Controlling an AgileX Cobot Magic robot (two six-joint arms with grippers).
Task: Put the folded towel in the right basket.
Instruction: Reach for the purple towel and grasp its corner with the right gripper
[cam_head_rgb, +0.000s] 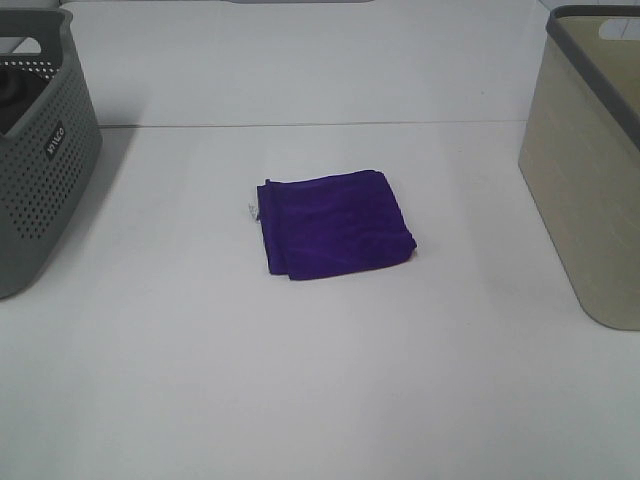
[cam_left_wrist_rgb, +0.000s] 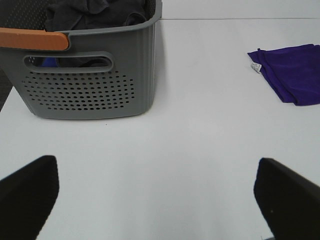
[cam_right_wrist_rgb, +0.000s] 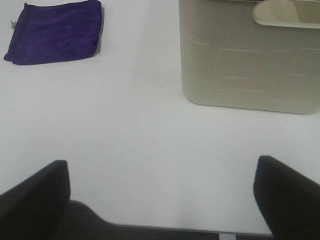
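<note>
Jaws on both arms stand spread wide and hold nothing.

From the left wrist, the left gripper (cam_left_wrist_rgb: 155, 165) hangs over bare table (cam_left_wrist_rgb: 190, 125). A grey basket (cam_left_wrist_rgb: 90, 85) with dark laundry (cam_left_wrist_rgb: 95, 12) inside sits ahead of the jaws on one side. The folded towel (cam_left_wrist_rgb: 292, 72) lies ahead on the other side, well apart from either finger, with a small white label (cam_left_wrist_rgb: 256, 66) at its near corner.

From the right wrist, the right gripper (cam_right_wrist_rgb: 161, 162) is likewise open over empty table. The towel (cam_right_wrist_rgb: 55, 32) lies ahead and outside one finger, while the right basket (cam_right_wrist_rgb: 250, 60) stands ahead and toward the other finger, nearer than the towel.

From the high camera neither gripper shows. The towel (cam_head_rgb: 335, 225) lies flat in the middle, between the grey basket (cam_head_rgb: 40, 170) and the beige right basket (cam_head_rgb: 585, 180), touching neither.

The step in hand appears to be the reach, and the right arm looks the better placed — its basket is just beside it. To do it well, I would bring the open jaws straight down over an edge where all the layers stack, close on the whole thickness so the fold does not spill, and lift high enough to clear the basket's rim before letting go — a shallow pinch risks taking only the top layer.
</note>
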